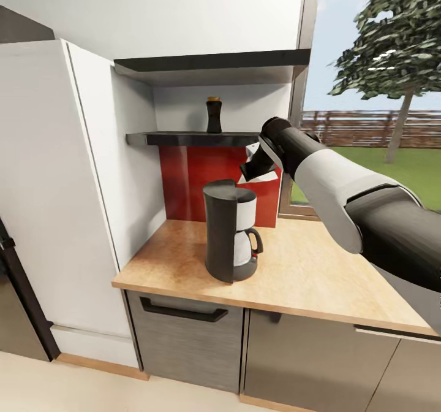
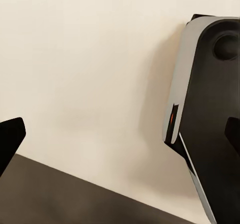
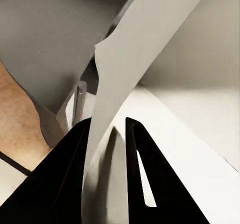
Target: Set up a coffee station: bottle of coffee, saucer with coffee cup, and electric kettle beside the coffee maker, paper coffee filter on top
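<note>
The black and white coffee maker [image 1: 231, 231] stands on the wooden countertop [image 1: 306, 271]. A dark bottle of coffee [image 1: 214, 114] stands upright on the shelf [image 1: 196, 137] above it. My right gripper [image 1: 252, 168] hangs just above and to the right of the coffee maker's top, shut on a white paper coffee filter [image 1: 263, 178]. In the right wrist view the filter [image 3: 145, 59] runs up between the black fingers [image 3: 65, 174] of my right gripper [image 3: 107, 126]. My left gripper [image 2: 122, 134] is open, low over pale floor beside the robot's own body [image 2: 210, 109].
A tall white cabinet [image 1: 55, 185] borders the counter on the left. A red backsplash [image 1: 190, 179] sits under the shelf, with a window [image 1: 380, 93] to the right. Grey drawers [image 1: 184, 332] sit below the counter. Bare wood lies right of the coffee maker.
</note>
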`<state>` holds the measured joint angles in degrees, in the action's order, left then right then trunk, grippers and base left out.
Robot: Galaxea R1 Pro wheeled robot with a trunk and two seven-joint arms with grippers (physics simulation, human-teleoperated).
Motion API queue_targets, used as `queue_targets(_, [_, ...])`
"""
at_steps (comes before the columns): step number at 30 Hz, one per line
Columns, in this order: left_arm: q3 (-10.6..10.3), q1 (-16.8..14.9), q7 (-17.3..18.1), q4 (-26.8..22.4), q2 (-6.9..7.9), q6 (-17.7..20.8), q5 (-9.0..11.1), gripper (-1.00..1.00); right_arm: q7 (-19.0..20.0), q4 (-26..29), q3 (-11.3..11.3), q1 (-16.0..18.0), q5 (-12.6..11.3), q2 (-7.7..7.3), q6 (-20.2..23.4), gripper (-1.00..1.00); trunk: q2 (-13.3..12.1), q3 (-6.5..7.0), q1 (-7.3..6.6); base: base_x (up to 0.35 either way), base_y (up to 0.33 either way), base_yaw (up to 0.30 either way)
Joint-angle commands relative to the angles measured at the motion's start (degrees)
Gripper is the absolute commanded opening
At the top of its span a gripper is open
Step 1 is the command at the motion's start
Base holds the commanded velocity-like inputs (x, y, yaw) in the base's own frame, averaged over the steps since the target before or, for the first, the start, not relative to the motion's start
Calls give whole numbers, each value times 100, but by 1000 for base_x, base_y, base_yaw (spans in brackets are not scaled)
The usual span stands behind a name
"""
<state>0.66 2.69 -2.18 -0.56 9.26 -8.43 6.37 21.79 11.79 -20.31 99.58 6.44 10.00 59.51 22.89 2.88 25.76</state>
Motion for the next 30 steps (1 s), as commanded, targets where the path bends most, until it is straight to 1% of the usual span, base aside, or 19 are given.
queue_targets(1, [-2, 4, 0, -6, -2, -10, 48, 100, 55, -79, -145, 0, 137, 0, 15, -100, 3, 0, 2, 0, 0, 6])
queue_targets(2, [-2, 4, 1, -5, -2, -10, 48, 100, 55, -130, -208, 0, 179, 0, 13, -100, 3, 0, 2, 0, 0, 5])
queue_targets(3, [-3, 4, 4, -5, -2, -9, 49, 100, 54, -266, -353, 0, 276, 0, 11, -100, 3, 0, 2, 0, 0, 3])
queue_targets(7, [-4, 4, 7, -5, -3, -9, 49, 100, 54, -418, -483, 0, 362, 0, 8, -100, 3, 0, 2, 0, 0, 1])
queue_targets(17, [4, 4, 7, 3, 4, -2, 53, 100, 62, -458, -525, -14, 384, 0, 8, -100, 3, 0, 2, 11, 0, 0])
queue_targets(24, [2, 4, 4, -4, 6, 1, 49, 100, 63, -459, -526, -26, 384, 0, 8, -100, 3, 0, 2, 194, 0, 0])
queue_targets(30, [4, 4, 5, -5, 5, 9, 49, 100, 63, -459, -526, -31, 384, 0, 8, -100, 3, 0, 2, 43, 0, 0])
